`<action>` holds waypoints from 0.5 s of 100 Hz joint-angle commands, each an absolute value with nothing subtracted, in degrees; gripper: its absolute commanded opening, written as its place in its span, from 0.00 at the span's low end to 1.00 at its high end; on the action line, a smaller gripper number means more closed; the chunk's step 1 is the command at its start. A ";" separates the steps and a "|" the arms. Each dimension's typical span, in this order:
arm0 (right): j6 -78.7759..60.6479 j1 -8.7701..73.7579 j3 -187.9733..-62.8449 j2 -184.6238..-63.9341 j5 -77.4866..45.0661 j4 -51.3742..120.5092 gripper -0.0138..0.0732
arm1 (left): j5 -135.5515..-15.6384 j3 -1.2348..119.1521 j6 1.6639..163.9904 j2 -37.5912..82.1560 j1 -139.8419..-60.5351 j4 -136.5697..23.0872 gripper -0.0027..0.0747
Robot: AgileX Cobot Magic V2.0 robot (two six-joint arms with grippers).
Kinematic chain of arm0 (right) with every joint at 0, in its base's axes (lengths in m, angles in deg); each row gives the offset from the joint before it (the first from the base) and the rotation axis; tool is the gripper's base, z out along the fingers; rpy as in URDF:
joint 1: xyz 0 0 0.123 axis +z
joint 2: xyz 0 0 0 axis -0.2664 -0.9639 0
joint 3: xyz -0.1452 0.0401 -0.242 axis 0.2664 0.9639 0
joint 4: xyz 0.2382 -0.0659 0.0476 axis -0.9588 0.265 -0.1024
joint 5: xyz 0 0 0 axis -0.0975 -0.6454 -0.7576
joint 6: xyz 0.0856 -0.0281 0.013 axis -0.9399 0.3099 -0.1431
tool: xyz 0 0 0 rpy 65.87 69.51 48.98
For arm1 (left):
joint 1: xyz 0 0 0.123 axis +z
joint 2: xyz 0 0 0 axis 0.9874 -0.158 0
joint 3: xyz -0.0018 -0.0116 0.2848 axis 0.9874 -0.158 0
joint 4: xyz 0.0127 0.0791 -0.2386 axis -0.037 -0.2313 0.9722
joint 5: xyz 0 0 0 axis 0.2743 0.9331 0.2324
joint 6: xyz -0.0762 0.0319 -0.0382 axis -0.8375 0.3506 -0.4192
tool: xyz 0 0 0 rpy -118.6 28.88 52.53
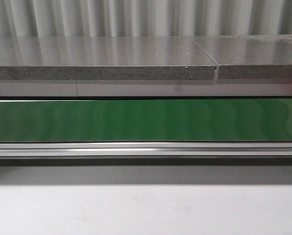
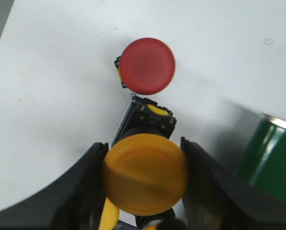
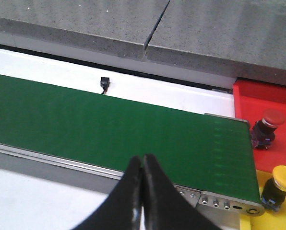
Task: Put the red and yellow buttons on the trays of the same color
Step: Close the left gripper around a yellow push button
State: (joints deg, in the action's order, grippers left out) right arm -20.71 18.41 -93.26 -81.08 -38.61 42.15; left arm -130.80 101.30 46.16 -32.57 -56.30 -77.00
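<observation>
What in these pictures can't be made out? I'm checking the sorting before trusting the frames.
- Yellow button, left wrist view: its body is partly hidden under its own cap and the left gripper.
- Red tray and yellow tray, right wrist view: cut off by the picture's edge.
- Front view: shows neither arm, only the green belt.

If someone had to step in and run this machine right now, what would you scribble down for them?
Left hand: its fingers sit on either side of a yellow button, apparently closed on it. A red button stands loose on the white table just beyond.
Right hand: shut, holding nothing, above the green belt.
Done: one red button stands on the red tray, one yellow button on the yellow tray, both past the belt's end.
Left: get the gripped yellow button to the yellow tray, then the loose red one to the red tray.
</observation>
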 commanded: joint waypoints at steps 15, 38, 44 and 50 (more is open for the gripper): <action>-20.24 18.56 -94.66 -81.54 -34.75 41.75 0.08 | -132.76 100.69 46.86 -23.38 -61.05 -75.82 0.30; -20.24 18.56 -94.66 -81.54 -34.75 41.75 0.08 | -133.28 95.08 46.86 -19.08 -65.68 -75.82 0.29; -20.24 18.56 -94.66 -81.54 -34.75 41.75 0.08 | -133.17 93.35 46.86 -18.32 -66.90 -75.82 0.29; -20.24 18.56 -94.66 -81.54 -34.75 41.75 0.08 | -132.79 92.01 46.86 -18.04 -67.92 -75.82 0.29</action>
